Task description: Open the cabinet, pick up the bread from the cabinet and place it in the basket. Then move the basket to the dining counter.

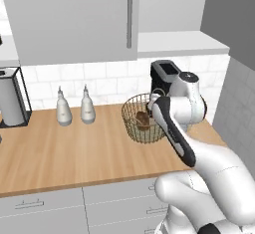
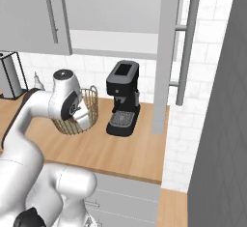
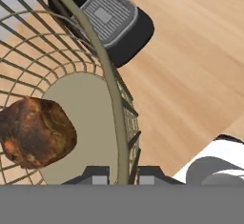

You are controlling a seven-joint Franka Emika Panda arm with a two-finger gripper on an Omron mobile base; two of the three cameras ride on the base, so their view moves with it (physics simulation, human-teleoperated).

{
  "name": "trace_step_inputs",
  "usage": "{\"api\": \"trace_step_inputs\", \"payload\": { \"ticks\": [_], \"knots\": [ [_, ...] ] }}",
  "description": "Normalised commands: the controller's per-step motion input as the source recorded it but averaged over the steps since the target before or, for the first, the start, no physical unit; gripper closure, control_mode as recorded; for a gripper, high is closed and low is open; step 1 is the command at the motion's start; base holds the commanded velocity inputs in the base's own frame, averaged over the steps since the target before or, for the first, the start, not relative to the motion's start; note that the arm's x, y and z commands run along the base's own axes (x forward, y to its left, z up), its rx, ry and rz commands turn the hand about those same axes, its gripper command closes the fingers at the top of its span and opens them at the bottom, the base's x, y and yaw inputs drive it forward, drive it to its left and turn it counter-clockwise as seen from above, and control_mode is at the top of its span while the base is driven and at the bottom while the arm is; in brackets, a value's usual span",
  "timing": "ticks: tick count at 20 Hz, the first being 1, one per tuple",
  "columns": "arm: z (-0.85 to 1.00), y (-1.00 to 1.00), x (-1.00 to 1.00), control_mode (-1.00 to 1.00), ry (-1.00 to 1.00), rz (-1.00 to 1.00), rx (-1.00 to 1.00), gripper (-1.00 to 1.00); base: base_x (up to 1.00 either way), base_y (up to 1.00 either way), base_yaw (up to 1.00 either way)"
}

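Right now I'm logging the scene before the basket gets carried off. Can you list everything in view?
Basket: one, tan-gold wire, on the wooden worktop.
Bread: one, dark brown, inside the basket.
Coffee machine: one, black, on the worktop beside the basket.
Bottles: two, white, by the tiled wall.
Cabinet: one, light grey, above the worktop; right door swung open in the right base view.
Drawer fronts: grey, under the worktop.
Paper towel roll in a black-framed holder: one, at the worktop's left end.
Gripper: one, fingers on either side of the basket rim.
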Motion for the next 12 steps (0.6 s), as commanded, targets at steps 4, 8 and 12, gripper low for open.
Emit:
{"api": "trace_step_inputs", "payload": {
  "ticks": [4, 8, 12],
  "knots": [
    [0.58, -0.42, -0.48, -1.0, -0.01, -0.1, 0.0, 1.0, 0.0, 0.0, 0.0],
    [0.4, -0.35, -0.27, -1.0, 0.0, -0.09, 0.0, 1.0, 0.0, 0.0, 0.0],
    [0.31, -0.36, -0.27, -1.0, 0.0, -0.08, 0.0, 1.0, 0.0, 0.0, 0.0]
  ]
}}
